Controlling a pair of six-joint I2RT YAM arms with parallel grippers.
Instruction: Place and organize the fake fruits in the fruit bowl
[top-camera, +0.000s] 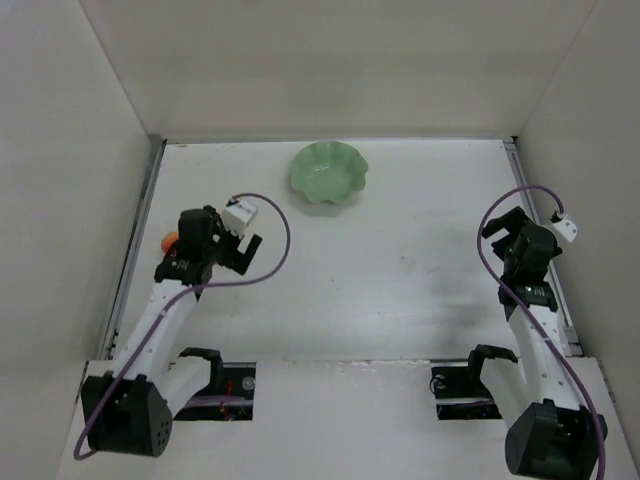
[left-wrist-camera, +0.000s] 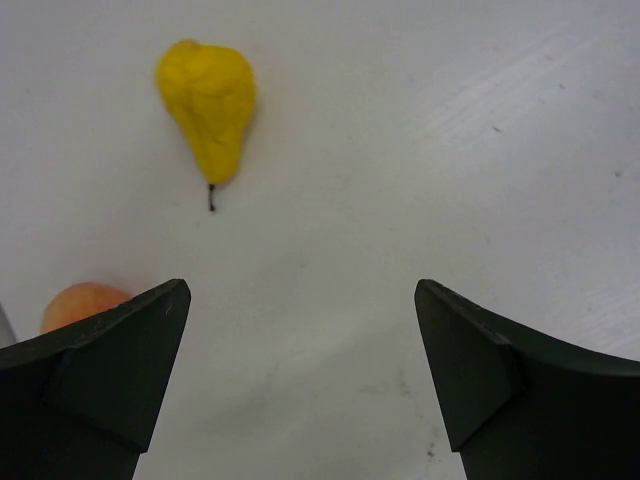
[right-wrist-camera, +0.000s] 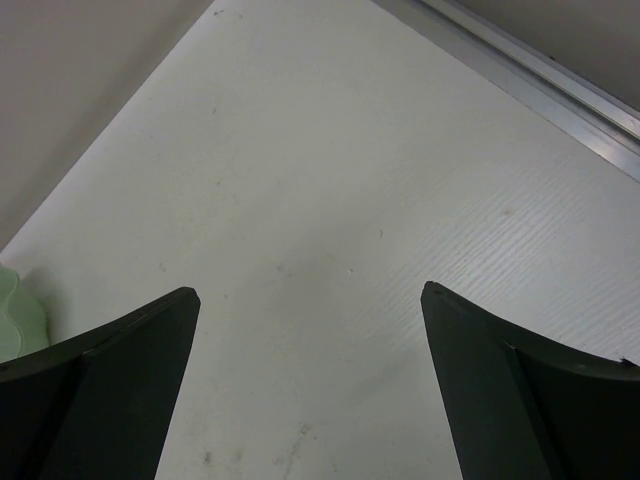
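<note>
The pale mint-green fruit bowl (top-camera: 328, 172) stands empty at the back middle of the table; a sliver of it shows at the left edge of the right wrist view (right-wrist-camera: 14, 322). The yellow pear (left-wrist-camera: 209, 106) lies on the table ahead of my left gripper (left-wrist-camera: 300, 292), stem toward the jaws. The orange-red peach (left-wrist-camera: 80, 303) sits just outside the left finger and shows beside the arm from above (top-camera: 169, 241). My left gripper (top-camera: 203, 240) is open and empty above them; it hides the pear from above. My right gripper (top-camera: 507, 228) (right-wrist-camera: 310, 295) is open and empty over bare table.
White walls enclose the table on the left, back and right. A metal rail (right-wrist-camera: 545, 85) runs along the right edge, near the right arm. Purple cables loop off both wrists.
</note>
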